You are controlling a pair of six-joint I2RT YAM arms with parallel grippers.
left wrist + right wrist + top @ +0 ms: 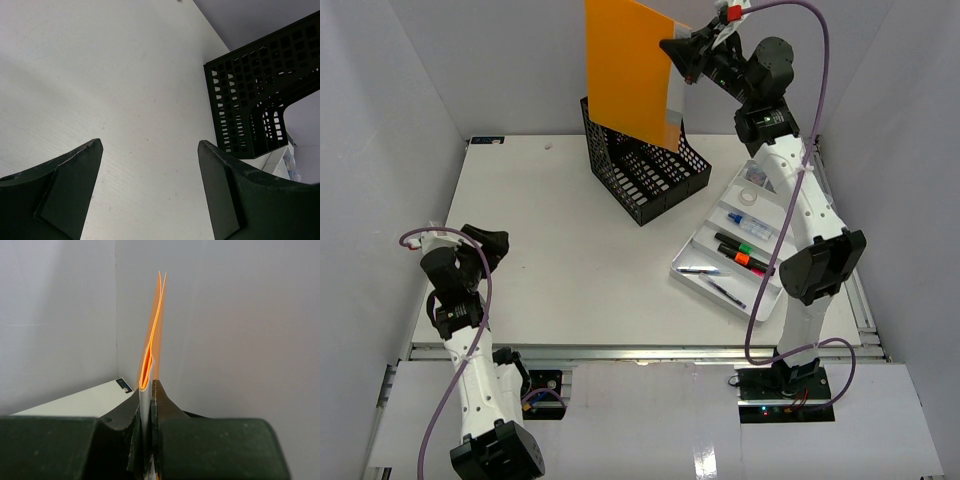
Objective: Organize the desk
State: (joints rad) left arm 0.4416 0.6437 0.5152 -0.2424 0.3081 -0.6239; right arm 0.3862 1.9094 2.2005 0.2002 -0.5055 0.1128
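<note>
My right gripper (682, 57) is shut on the edge of an orange folder (628, 70) and holds it upright, high above the black mesh file rack (645, 165) at the back of the white desk (550, 260). In the right wrist view the folder (152, 335) stands edge-on, pinched between my shut fingers (162, 402). My left gripper (492, 247) is open and empty, low over the desk's left side. In the left wrist view its fingers (220, 190) stand wide apart over bare desk (125, 90), with the rack (260, 100) ahead to the right.
A silver compartmented tray (705, 275) at the right holds pens, markers and small items. White walls close the desk in on three sides. An aluminium rail (640, 350) runs along the near edge.
</note>
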